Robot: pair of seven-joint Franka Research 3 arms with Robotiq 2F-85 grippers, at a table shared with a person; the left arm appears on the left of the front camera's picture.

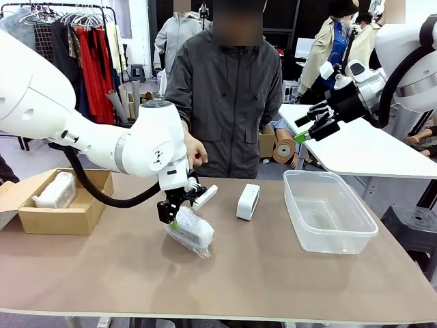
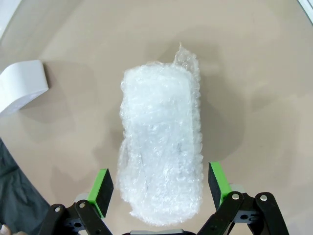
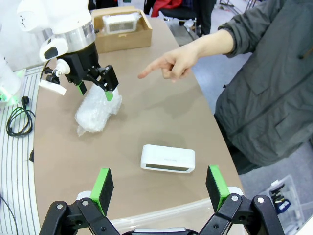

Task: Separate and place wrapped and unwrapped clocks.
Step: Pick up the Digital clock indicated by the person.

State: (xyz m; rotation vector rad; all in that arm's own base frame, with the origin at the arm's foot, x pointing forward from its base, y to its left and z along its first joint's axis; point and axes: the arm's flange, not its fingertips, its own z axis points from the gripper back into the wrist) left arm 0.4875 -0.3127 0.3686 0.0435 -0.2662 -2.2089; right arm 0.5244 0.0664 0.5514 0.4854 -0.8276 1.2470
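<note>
The left hand (image 1: pixel 181 213) is held spread wide, one finger at each side of a wrapped clock (image 1: pixel 190 236) that is laid on the bench (image 1: pixel 273 273). The bare clock (image 1: pixel 248 201) is stood nearby. The right hand (image 1: pixel 311 126) is held spread, up high.

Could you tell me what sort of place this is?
Probably a robotics test area in a workshop or studio: a clothes rack behind the table, a second white table, and rolls of brown paper.
</note>
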